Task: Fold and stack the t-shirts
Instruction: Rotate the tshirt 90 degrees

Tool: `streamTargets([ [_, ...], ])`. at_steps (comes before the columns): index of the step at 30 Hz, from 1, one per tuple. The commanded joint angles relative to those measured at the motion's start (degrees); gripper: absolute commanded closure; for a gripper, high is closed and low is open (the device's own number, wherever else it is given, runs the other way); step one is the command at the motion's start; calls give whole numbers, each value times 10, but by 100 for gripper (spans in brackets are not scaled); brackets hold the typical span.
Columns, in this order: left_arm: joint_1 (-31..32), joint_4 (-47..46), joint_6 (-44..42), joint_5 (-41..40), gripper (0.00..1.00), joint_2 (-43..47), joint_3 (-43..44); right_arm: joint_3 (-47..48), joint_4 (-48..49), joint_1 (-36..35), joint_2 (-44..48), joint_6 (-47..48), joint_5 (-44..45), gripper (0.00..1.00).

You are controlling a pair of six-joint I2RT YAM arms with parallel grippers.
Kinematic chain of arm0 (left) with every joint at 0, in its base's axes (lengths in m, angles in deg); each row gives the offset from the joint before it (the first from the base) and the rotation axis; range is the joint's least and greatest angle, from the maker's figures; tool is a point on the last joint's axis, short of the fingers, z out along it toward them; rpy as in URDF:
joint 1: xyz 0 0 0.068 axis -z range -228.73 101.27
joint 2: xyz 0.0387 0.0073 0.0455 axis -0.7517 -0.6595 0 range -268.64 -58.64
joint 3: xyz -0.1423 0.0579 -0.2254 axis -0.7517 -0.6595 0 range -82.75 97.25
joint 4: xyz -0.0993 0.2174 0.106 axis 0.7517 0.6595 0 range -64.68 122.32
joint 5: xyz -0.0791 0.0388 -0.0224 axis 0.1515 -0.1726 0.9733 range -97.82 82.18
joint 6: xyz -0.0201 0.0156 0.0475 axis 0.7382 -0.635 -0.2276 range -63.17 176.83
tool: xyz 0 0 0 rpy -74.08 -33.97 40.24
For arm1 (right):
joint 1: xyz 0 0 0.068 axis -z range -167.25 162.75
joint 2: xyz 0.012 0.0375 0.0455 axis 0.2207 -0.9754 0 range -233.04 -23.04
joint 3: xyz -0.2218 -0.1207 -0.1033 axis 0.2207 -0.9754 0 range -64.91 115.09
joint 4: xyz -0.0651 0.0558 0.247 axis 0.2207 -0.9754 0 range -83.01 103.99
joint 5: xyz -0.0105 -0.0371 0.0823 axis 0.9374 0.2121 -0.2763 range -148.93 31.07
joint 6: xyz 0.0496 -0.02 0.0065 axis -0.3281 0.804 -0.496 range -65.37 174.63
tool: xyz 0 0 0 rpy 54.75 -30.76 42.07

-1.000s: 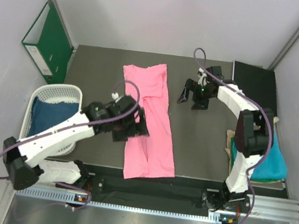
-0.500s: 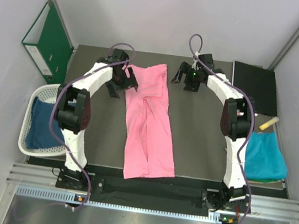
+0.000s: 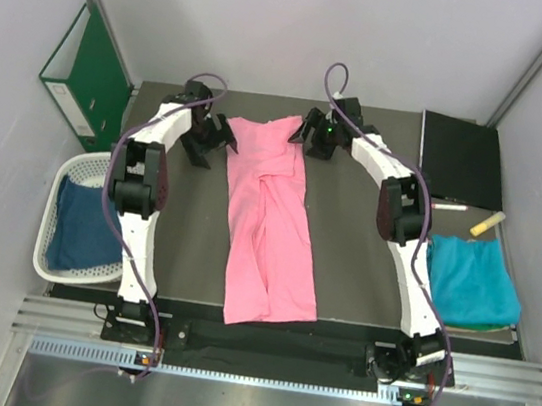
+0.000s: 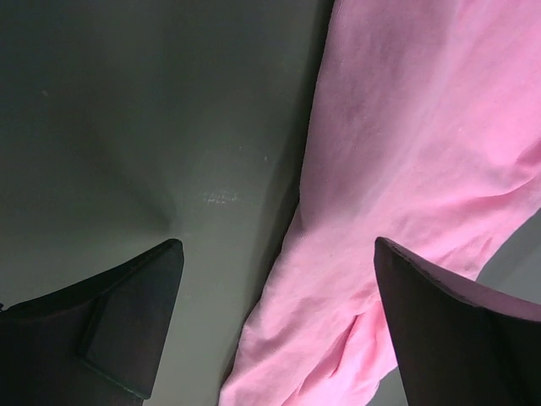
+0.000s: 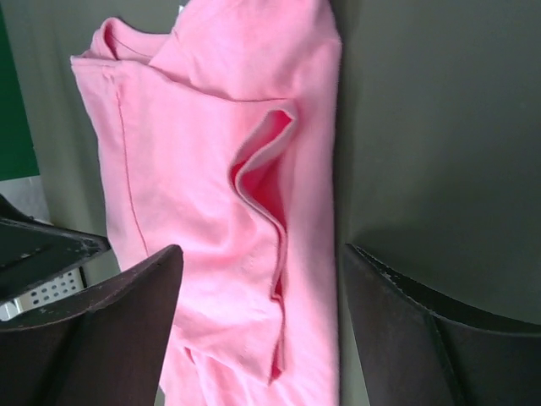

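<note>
The bright pink t-shirt (image 3: 269, 218) lies folded lengthwise into a long strip down the middle of the dark table. My left gripper (image 3: 209, 139) is open, hovering at the shirt's far left corner; the left wrist view shows the pink edge (image 4: 397, 169) between its jaws. My right gripper (image 3: 313, 133) is open at the far right corner, its jaws straddling the pink cloth (image 5: 211, 186) and a raised fold. The teal t-shirt (image 3: 470, 280) lies folded at the right edge. The dark blue t-shirt (image 3: 81, 222) sits in the basket.
A white lattice basket (image 3: 65, 174) stands at the left edge. A green ring binder (image 3: 87, 71) leans on the left wall. A black folder (image 3: 462, 157) lies at the back right, with a pen and a small yellowish object (image 3: 487, 224) near it.
The left arm has stretched from mid-table to the shirt's far end. The left gripper moved to the far left corner, the right gripper to the far right corner. The shirt has not moved.
</note>
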Motion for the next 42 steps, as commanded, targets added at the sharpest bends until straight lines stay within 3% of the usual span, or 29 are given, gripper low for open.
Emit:
streamTargets([
  [1,-9,-12,-12,32,1,-6,29,41,7,-12,-28,-22,-5,25],
  [7,-25,-9,-17,48,1,-11,43,40,-18,-20,-50,-15,-3,50],
  [11,-29,-13,-16,59,1,-8,44,41,-25,-26,-51,-11,13,93],
  [12,-30,-14,-15,61,1,-7,44,44,-30,-25,-46,-9,23,98],
  [23,-29,-36,-21,100,1,24,-11,-10,24,33,11,-27,116,100],
  [30,-29,-43,-30,113,1,52,-60,-4,50,78,-2,-52,116,100],
  [33,-28,-46,-33,117,1,60,-71,28,48,90,-20,-52,100,97],
  [34,-27,-46,-34,122,1,65,-74,39,41,92,-23,-43,96,82],
  [36,-24,-49,-37,128,1,69,-82,52,22,96,-11,-27,100,66],
  [37,-22,-48,-39,131,1,74,-84,45,18,96,2,-10,103,54],
  [42,-16,-47,-45,142,1,97,-107,-103,11,91,169,60,140,21],
])
